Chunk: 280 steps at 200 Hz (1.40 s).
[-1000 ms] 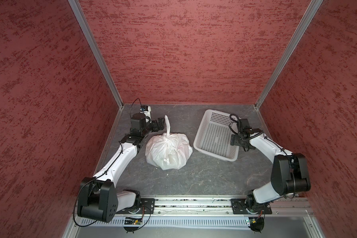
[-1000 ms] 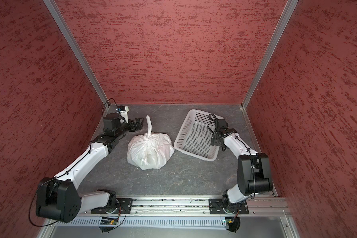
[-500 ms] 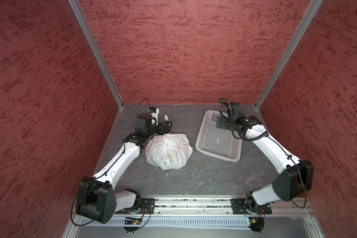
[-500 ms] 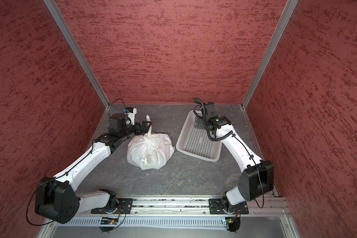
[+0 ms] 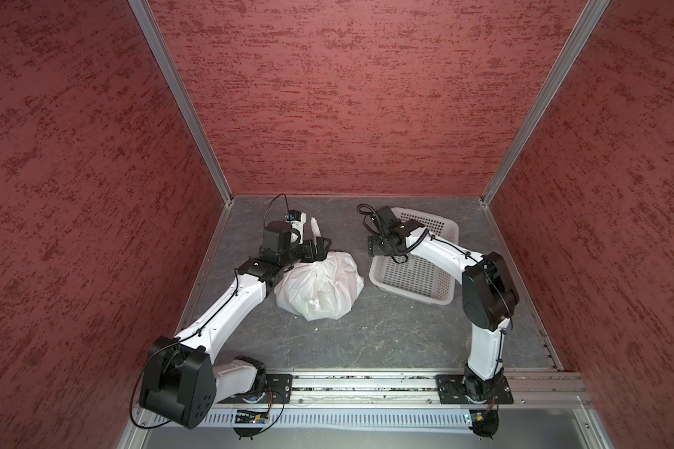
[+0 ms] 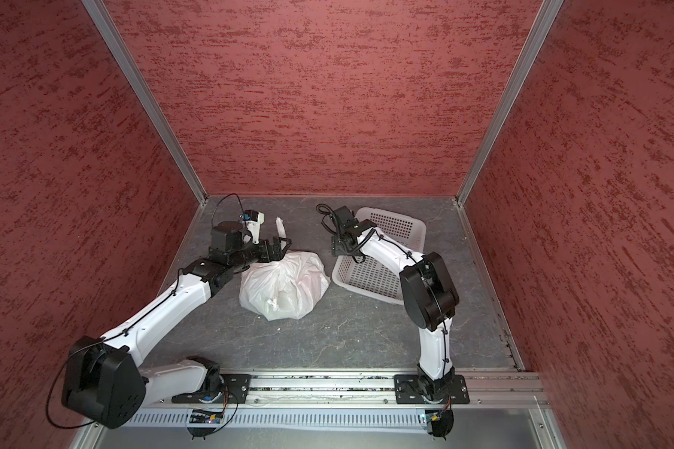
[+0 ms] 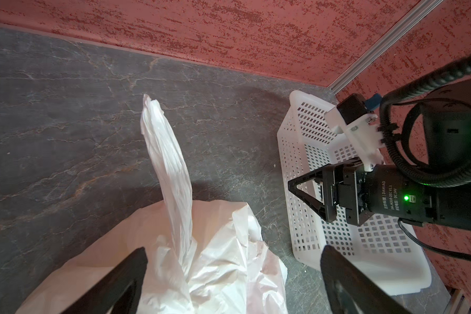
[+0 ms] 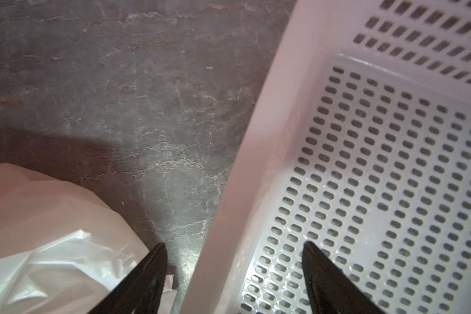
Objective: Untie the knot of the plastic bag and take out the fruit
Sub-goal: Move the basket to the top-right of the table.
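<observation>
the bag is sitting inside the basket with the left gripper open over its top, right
No: the bag sits on the table beside the basket, not inside it, as both top views show. The left gripper is open over its top.

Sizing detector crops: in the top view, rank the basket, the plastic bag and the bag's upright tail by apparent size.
Largest to smallest:
1. basket, even though partly hidden
2. plastic bag
3. upright tail, by far the smallest

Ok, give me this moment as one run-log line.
plastic bag: closed | knot: tied | left gripper: open, straddling knot | right gripper: open, at basket rim | fruit: none visible
</observation>
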Tool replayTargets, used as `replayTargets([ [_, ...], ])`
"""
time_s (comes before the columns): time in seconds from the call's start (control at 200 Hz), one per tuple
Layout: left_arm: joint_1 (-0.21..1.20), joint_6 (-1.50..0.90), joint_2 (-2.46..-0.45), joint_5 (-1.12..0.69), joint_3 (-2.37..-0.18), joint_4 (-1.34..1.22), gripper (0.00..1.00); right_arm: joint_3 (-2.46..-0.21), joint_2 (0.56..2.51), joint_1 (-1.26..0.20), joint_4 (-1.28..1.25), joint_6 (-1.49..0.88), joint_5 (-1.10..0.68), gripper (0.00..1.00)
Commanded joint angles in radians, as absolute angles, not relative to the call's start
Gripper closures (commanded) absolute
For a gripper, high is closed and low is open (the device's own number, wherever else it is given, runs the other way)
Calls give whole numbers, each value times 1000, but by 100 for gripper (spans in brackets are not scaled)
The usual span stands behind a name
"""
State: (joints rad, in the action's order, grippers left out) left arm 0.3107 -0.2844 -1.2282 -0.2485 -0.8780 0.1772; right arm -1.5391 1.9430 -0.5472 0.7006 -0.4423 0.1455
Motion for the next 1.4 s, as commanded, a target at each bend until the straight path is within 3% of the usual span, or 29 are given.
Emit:
replayTargets([
  [0.0,316,-292,-1203,-239,-865,172,0,-1512,1912,-543,675,-444,188,35],
  [0.301,317,-301,-1231,-254,-874,155,0,-1434,1844,-520,709,-362,233,67],
  [0.606,319,-301,-1259,-262,-892,152,0,-1321,1787,-371,598,-208,258,87],
  [0.761,322,-299,-1256,-261,-896,160,0,-1350,1824,-286,545,-117,266,91],
  [1.222,321,-288,-1231,-250,-900,225,0,-1682,2100,-181,523,69,307,90],
  [1.262,322,-286,-1228,-248,-902,239,0,-1700,2110,-180,534,68,302,86],
  [1.398,332,-263,-1225,-266,-924,326,0,-1698,2081,-186,552,37,263,51],
])
